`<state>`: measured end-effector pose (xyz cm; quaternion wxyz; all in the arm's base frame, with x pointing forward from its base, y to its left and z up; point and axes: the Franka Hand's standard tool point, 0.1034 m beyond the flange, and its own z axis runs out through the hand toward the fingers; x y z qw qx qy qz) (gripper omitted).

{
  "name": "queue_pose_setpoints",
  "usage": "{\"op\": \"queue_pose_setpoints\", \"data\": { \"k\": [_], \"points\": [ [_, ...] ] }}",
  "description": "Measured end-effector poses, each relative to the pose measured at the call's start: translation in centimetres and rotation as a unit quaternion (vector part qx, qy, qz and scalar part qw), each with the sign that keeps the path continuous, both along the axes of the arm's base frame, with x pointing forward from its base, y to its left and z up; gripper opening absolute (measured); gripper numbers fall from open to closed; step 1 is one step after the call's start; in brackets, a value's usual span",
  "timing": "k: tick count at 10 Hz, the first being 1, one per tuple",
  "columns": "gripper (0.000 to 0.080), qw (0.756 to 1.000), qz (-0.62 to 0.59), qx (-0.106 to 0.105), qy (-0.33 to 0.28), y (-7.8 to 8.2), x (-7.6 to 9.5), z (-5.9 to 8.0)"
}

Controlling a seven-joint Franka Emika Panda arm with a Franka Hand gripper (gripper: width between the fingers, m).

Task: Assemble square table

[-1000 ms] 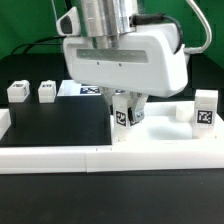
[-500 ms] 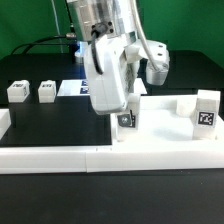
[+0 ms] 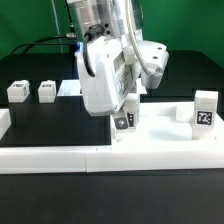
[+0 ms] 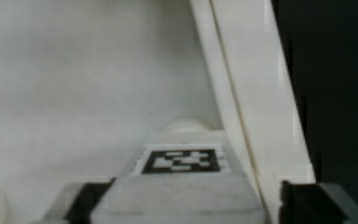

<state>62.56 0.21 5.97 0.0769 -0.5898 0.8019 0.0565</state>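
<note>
The square table's white slab (image 3: 165, 140) lies at the exterior view's right, raised rim up. One leg block (image 3: 124, 121) with a tag stands upright in the slab's near-left corner. My gripper (image 3: 126, 108) is straight above it, a finger on each side. In the wrist view the tagged leg block (image 4: 185, 162) sits between my dark fingers (image 4: 91, 202) beside the slab's rim (image 4: 238, 90). A thin gap shows at one finger, so the gripper (image 4: 197, 202) is open around the block. A second leg block (image 3: 205, 110) stands upright at the slab's right corner.
Two loose leg blocks (image 3: 17, 91) (image 3: 46, 91) rest on the black table at the exterior view's left. The marker board (image 3: 70, 88) lies to the right of them. A long white border bar (image 3: 60, 158) runs along the front, with another (image 3: 4, 124) at the left edge.
The wrist has turned about an eighth of a turn over the corner leg block, and the jaws have spread away from the block. The block stays upright in its corner.
</note>
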Motion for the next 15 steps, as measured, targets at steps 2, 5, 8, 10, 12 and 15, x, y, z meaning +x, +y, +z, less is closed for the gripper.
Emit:
{"op": "queue_pose_setpoints", "data": {
  "k": [2,5,8,10,12,15],
  "points": [
    [0.063,1.0,0.026,0.002,-0.011,0.5,-0.1,1.3],
    [0.0648,0.999,0.042,0.005,-0.017,0.9,-0.9,2.8],
    [0.0649,0.999,0.042,0.005,-0.017,0.9,-0.9,2.7],
    [0.0649,0.999,0.049,0.004,-0.018,0.9,-0.9,2.7],
    [0.0649,0.988,0.144,-0.008,-0.053,0.4,-0.8,2.9],
    [0.0649,0.93,0.353,-0.024,-0.095,0.3,-1.2,4.2]
  ]
}}
